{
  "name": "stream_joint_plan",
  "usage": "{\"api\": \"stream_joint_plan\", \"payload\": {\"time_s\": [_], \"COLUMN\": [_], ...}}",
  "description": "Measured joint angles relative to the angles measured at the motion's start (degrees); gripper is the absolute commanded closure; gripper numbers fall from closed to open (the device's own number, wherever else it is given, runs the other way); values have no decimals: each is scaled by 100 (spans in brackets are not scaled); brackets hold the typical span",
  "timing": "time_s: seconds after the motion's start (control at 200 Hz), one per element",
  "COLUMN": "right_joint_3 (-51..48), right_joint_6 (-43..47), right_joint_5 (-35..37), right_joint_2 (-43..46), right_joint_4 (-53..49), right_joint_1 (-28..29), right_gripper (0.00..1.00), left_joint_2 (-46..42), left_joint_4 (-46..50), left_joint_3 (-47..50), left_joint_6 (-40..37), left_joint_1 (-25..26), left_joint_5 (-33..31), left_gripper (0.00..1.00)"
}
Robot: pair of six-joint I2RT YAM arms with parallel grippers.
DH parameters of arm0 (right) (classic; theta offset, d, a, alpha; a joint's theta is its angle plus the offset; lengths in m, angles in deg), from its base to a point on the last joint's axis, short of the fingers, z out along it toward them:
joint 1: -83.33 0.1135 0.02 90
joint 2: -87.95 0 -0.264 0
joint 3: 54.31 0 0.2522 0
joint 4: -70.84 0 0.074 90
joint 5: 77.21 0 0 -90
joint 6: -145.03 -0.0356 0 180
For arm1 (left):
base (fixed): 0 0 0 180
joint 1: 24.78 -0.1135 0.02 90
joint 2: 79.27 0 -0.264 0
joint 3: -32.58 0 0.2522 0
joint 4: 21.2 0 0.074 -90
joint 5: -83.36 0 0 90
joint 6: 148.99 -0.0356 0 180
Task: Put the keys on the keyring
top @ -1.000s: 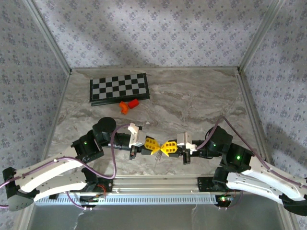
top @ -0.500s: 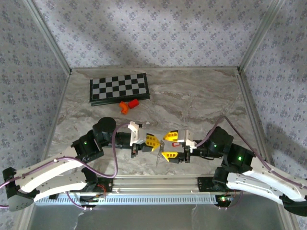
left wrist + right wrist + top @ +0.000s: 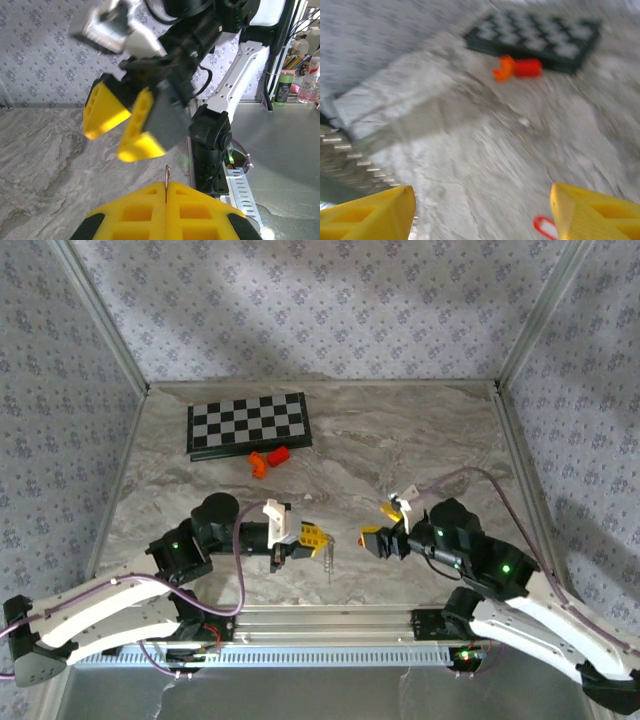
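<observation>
1. Step in hand: threading, judged unfinished. The left fingers [image 3: 150, 212] clench a thin metal piece [image 3: 167, 176] at their tips; key or ring, unclear.
2. The right fingers [image 3: 590, 210] stand released, the red tag [image 3: 544, 227] just beside one.
3. Next move: regrasp the tag and realign it with the left fingertips.
4. A second ago both sets of tips met; now they are apart.

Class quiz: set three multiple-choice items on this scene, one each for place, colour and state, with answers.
1. Where does the checkerboard lie? A far left of the table B near right corner C between the hands
2. What colour are the fingers of the right hand? A blue B yellow C green
3. How is that hand? A open B shut on the board C shut on a block
Answers: 1 A, it sits far left; 2 B, the pads are yellow; 3 A, its fingers stand wide apart.
</observation>
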Motion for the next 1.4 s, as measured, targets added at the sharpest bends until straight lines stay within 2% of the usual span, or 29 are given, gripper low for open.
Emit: {"api": "stream_joint_plan", "payload": {"time_s": [0.165,0.325,0.515,0.695,0.875,1.399], "right_joint_3": [-605,-977,-964,-835,-745,-520], "right_joint_6": [-841,-1215,-1252,-1021,-815,-625], "right_joint_5": [-380,-723,-719,-518,-459,-374], "right_joint_2": [-481,-1023,-1764,-2527,-2973,-3910], "right_joint_4": [-153,-262,-271,-138,107,549], "right_joint_1": [-1091,-1534,-1587,-1598,-1598,-1438], "right_gripper": [35,38,39,46,48,43], "left_joint_2": [-146,-236,-251,-251,-258,-260], "left_joint_4": [13,9,-24,-37,-72,-162], "left_joint_3": [142,278,424,452,476,485], "left_joint_6": [2,24,70,94,109,109], "left_joint_1": [0,0,-2,-11,-11,-50], "left_joint_5": [-46,-52,-61,-59,-61,-42], "left_gripper": [100,100,100,100,100,100]}}
